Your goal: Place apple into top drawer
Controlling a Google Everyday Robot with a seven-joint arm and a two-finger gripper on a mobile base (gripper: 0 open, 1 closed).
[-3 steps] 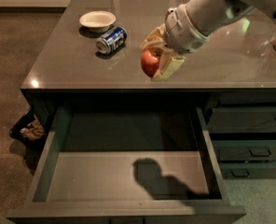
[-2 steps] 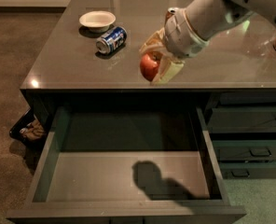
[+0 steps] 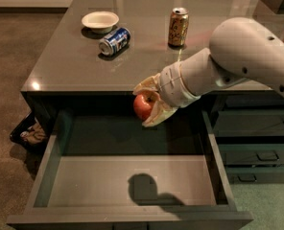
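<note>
The red apple point(image 3: 143, 106) with yellowish patches is held between the cream fingers of my gripper point(image 3: 148, 103), which is shut on it. The gripper hangs in the air over the back of the open top drawer point(image 3: 132, 178), just in front of the counter's front edge. The drawer is pulled out wide, its flat grey bottom bare, with the shadow of the gripper and apple near its front. My white arm point(image 3: 238, 56) reaches in from the right.
On the grey counter point(image 3: 70, 61) lie a blue soda can on its side point(image 3: 114, 40), a white bowl point(image 3: 100, 20) and an upright gold can point(image 3: 178, 27). Narrower handled drawers point(image 3: 257, 152) are at the right. A dark bin with items point(image 3: 29, 133) sits at the floor left.
The gripper with the apple has moved forward and down from above the counter to over the open drawer. The gold can is now uncovered.
</note>
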